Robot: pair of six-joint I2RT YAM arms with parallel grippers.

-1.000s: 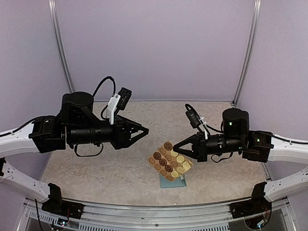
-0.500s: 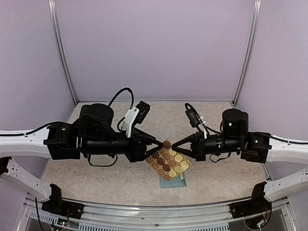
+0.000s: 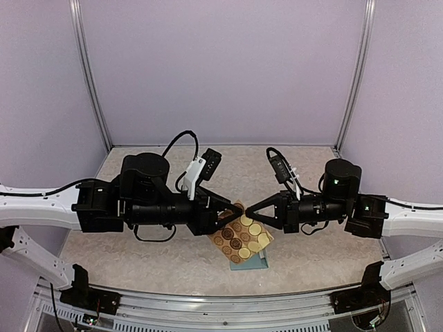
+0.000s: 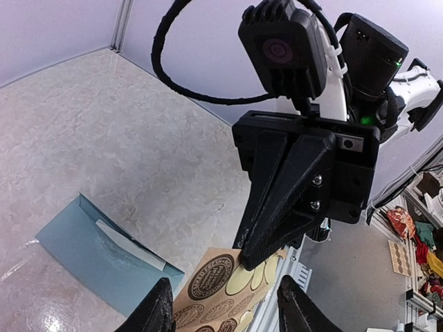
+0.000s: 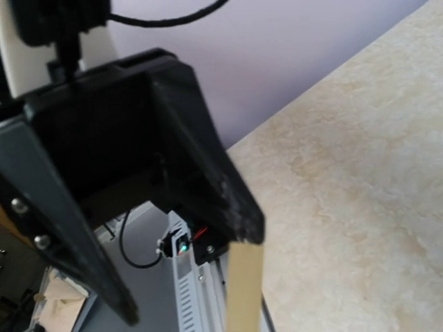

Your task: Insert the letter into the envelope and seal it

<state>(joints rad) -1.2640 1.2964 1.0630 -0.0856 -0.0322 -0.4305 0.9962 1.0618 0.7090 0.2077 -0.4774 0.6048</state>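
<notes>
Sealing step, I'd say: right tool (image 3: pixel 248 209) clenched on sticker sheet (image 3: pixel 242 235) over the envelope (image 4: pixel 97 256), which lies on table (image 3: pixel 138 242) nr front edge; left tool (image 4: pixel 225 311) released, jaws apart at sheet's edge; next needs fine pinch on one sticker.

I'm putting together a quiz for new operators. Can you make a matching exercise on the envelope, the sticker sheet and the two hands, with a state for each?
Things:
1. envelope
2. sticker sheet
3. left hand
4. right hand

States:
A. shut, fingertips together
B. teal, lying on the table
C. open, fingers apart
D. tan, pinched at one edge

Pairs: 1-B, 2-D, 3-C, 4-A
</notes>
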